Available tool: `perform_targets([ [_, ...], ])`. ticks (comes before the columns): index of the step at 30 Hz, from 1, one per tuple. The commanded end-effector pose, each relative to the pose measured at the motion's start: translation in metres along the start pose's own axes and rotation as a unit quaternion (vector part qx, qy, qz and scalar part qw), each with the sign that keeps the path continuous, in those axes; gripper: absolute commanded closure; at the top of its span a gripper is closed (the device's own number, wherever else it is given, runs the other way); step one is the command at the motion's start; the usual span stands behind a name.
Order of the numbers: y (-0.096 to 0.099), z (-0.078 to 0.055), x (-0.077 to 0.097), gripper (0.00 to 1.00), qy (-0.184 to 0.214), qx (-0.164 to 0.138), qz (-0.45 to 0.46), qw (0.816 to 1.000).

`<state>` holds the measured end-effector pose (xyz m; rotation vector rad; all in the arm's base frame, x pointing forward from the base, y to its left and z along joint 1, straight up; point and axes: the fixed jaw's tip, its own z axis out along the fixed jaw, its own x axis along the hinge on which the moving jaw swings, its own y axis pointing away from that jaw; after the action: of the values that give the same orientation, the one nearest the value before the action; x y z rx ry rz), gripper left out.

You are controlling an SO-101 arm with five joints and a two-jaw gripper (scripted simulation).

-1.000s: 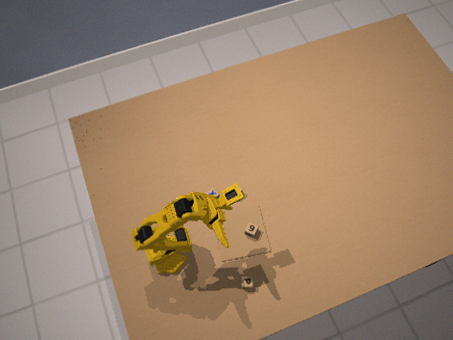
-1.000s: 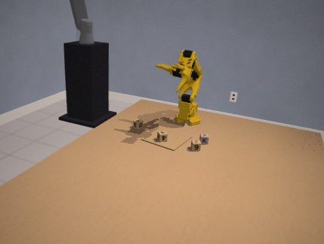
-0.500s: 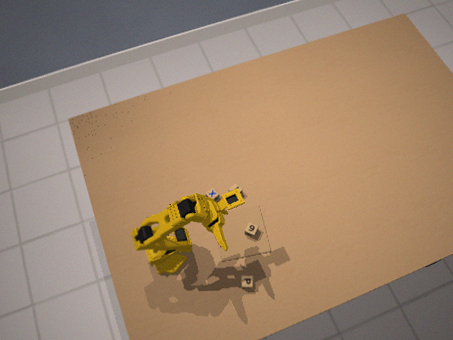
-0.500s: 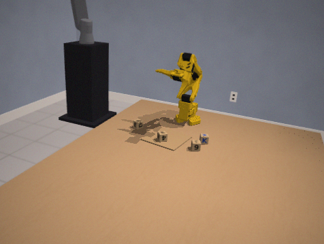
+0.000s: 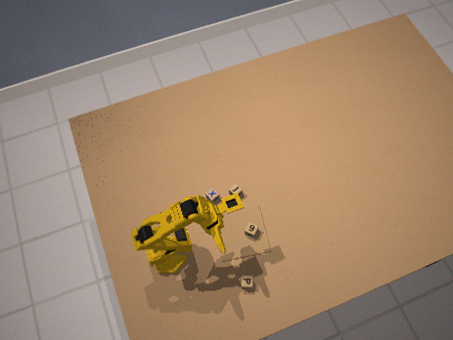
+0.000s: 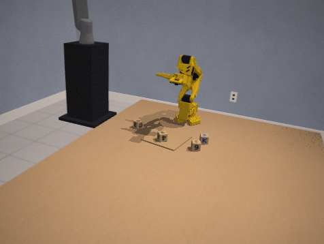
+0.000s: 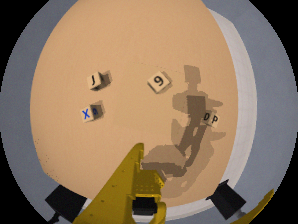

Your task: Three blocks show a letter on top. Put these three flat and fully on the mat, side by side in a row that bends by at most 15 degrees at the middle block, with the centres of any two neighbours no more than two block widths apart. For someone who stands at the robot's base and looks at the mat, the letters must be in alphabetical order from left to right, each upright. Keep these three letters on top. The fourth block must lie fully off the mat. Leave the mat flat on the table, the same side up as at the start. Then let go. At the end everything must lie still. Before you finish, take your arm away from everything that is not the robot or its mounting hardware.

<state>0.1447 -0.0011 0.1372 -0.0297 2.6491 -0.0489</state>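
Observation:
The J block [image 5: 235, 191] [image 6: 195, 146] [image 7: 96, 80] and blue X block [image 5: 212, 194] [image 6: 204, 139] [image 7: 89, 114] lie off the mat, on the left in the wrist view. The block with 9 on top [image 5: 252, 229] [image 6: 162, 136] [image 7: 159, 81] lies turned on the thin, table-coloured mat [image 5: 241, 236] [image 6: 175, 142]. The P block [image 5: 247, 282] [image 6: 137, 124] [image 7: 215, 119] lies off the mat on the right, with D on one side. My gripper [image 7: 206, 169] is wide open and empty, high above the table. One finger is hidden in the top and exterior views.
The arm's shadow [image 7: 193, 120] falls across the mat's right side and near the P block. The tan table [image 5: 312, 138] [image 6: 153, 191] surrounds the mat. A black pedestal [image 6: 86, 82] with a grey arm stands beyond the table.

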Motion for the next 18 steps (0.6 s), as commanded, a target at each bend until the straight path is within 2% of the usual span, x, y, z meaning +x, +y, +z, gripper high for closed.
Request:
perform_targets([
  [1, 0.001, 0.0, 0.004, 0.0, 0.013, -0.002, 0.006, 1.0],
  [4, 0.001, 0.002, 0.009, 0.0, 0.026, -0.003, 0.009, 1.0],
  [12, 0.003, 0.003, 0.008, 0.01, 0.031, -0.007, 0.004, 0.999],
  [18, 0.025, 0.008, 0.0, 0.14, 0.067, -0.039, -0.05, 0.996],
])
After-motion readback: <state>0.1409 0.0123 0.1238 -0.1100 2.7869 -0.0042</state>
